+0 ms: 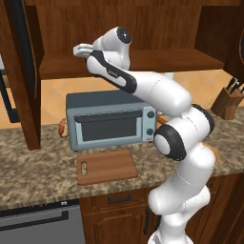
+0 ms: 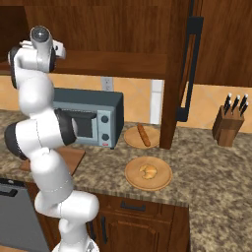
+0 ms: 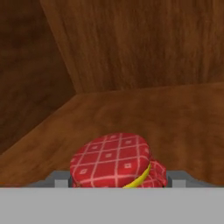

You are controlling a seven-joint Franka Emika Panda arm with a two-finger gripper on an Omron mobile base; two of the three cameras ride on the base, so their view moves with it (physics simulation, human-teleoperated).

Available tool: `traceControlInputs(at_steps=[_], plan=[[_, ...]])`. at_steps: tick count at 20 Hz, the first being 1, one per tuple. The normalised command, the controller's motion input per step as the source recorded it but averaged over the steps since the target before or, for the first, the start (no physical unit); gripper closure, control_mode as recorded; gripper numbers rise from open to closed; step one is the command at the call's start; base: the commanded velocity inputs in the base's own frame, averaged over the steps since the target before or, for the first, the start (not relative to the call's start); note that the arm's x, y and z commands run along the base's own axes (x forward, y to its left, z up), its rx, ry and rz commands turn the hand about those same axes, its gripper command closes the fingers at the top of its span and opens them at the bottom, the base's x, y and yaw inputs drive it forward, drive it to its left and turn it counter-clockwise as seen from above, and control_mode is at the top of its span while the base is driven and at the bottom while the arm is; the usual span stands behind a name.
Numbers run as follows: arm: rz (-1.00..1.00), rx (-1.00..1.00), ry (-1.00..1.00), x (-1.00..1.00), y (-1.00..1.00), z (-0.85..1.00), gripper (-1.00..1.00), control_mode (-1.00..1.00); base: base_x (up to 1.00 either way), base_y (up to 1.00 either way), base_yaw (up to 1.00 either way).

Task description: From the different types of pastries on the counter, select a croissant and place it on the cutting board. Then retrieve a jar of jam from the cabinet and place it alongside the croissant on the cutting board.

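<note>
End effector [image 1: 82, 49] up at the cabinet [image 1: 143, 28] shelf, jar of jam [image 3: 117, 161] right at its tips.
Hand view: jar dead ahead, low centre, lid facing camera; fingers hidden, so spread or clamped can't be told. One jar, one croissant [image 2: 147, 171] on a round plate [image 2: 134, 181], one loaf [image 2: 143, 134], one cutting board [image 1: 107, 166] bare on the bench [image 1: 33, 167].

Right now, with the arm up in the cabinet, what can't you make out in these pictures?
- Gripper fingers: in the hand view the jam jar covers the bottom middle, so open or shut is unclear.
- Jar body: cut off by the hand view's bottom edge.
- Cutting board: largely behind the arm in the right base view.
- Pastry left of the toaster oven: mostly hidden behind it in the left base view.
</note>
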Motion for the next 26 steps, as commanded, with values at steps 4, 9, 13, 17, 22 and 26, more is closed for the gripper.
traceControlInputs(at_steps=[4,9,13,17,22,26], plan=[[0.0,0.0,-0.01,-0.74,0.0,0.0,1.0,-1.0,0.0,0.0,0.0],[0.0,0.0,-0.08,-0.86,0.0,0.0,1.0,-1.0,0.0,0.0,0.0],[0.0,0.0,-0.18,-1.0,-0.18,0.06,1.0,-1.0,0.0,0.0,0.0],[0.08,0.03,-0.13,-1.0,-0.37,0.15,1.0,-1.0,0.0,0.0,0.0],[0.14,0.05,-0.11,-1.0,-0.37,0.21,1.0,-1.0,0.0,0.0,0.0],[0.18,0.05,-0.1,-1.0,-0.17,0.16,1.0,-1.0,0.0,0.0,0.0]])
